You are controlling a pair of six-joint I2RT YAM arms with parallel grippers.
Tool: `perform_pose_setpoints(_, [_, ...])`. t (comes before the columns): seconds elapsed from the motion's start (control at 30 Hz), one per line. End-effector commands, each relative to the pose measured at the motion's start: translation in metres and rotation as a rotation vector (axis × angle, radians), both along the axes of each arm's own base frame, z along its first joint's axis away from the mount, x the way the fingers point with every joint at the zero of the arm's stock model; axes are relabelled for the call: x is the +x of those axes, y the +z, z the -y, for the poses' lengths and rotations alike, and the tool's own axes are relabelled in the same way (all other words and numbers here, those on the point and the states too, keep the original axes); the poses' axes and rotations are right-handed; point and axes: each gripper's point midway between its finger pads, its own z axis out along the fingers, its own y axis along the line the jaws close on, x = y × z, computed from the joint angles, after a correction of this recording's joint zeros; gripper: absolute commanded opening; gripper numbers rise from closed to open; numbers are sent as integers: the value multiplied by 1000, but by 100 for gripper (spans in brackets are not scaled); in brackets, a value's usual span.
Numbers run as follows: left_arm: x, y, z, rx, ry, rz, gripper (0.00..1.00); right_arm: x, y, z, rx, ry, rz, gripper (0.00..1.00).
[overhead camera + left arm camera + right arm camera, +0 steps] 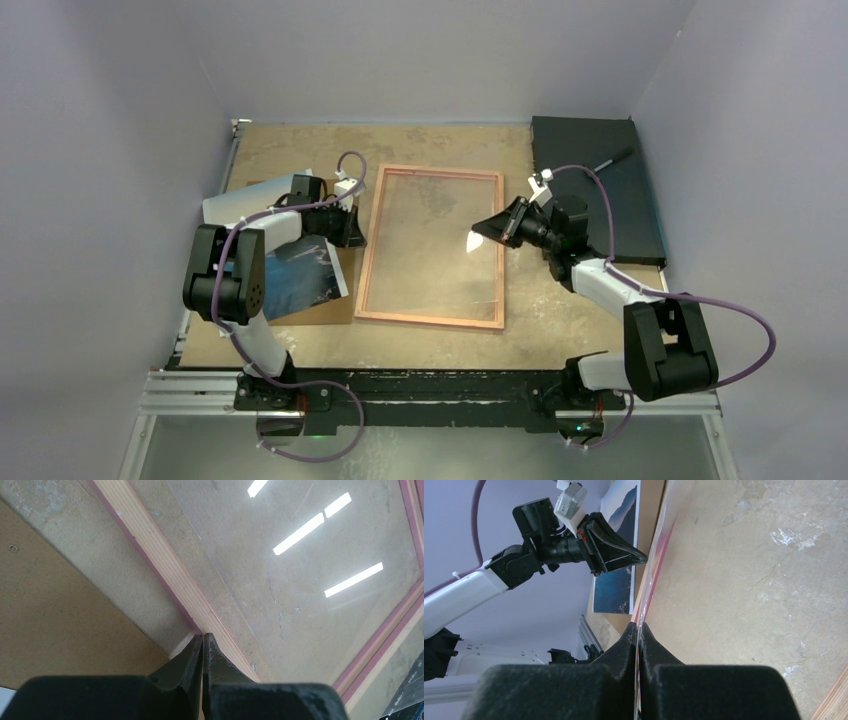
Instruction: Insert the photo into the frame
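At mid-table the large rectangular pink-and-pale-wood frame lies flat, its clear pane glaring. On its right side the right gripper is pinched onto a thin clear, pink-tinged edge. The left gripper has its fingers together at the left rim; whether they catch anything is unclear. The white-bordered blue-sky photo lies to the left on a brown board, partly hidden by the left arm.

No readable text, label or number shows in any view

Pink-edged pale-wood frame, dark blue photo; brown board
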Motion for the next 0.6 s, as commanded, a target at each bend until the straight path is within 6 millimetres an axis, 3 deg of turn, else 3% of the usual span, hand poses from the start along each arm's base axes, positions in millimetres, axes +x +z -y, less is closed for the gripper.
perform_pose_setpoints(0.0, [-34, -37, -17, 99, 1, -153, 0, -1, 39, -7, 34, 56, 170, 0])
perform_pose_setpoints(0.27, [-36, -39, -16, 94, 1, -161, 0, -6, 47, -11, 38, 86, 218, 0])
perform_pose_setpoints(0.57, [-36, -36, -16, 93, 0, -156, 0, 6, 27, -10, 10, 64, 185, 0])
